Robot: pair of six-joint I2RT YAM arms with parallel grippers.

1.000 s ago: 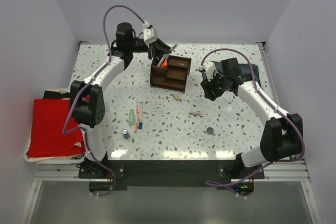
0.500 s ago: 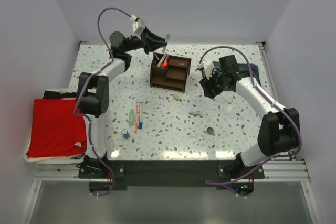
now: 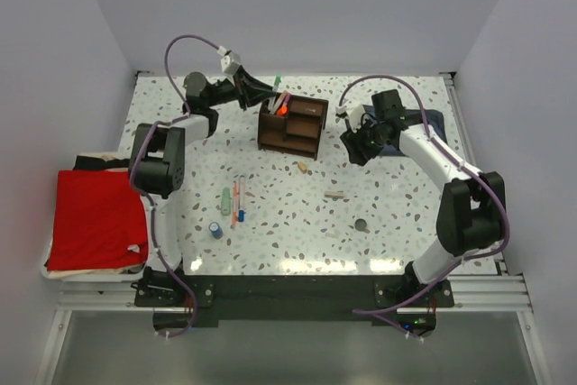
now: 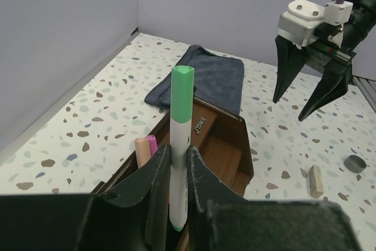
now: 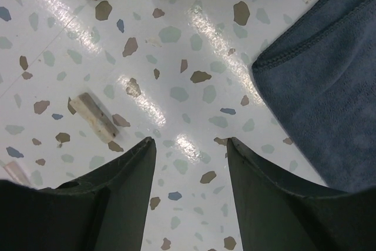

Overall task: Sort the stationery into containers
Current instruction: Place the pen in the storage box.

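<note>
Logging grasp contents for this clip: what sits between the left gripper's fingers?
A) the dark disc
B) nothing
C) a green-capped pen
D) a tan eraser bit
C: in the left wrist view, the left gripper pinches a green-capped pen upright over the wooden organizer.

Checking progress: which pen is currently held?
The green-capped pen, pinched upright between the left fingers; the other pens lie on the table or stand in the organizer.

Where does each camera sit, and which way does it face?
Top: high behind the robot, looking down at the table; both arms show.
Left wrist: facing the organizer; the left gripper, shut on a green pen, shows.
Right wrist: facing down at the table; the open right gripper shows.
Both wrist views share the blue cloth.
</note>
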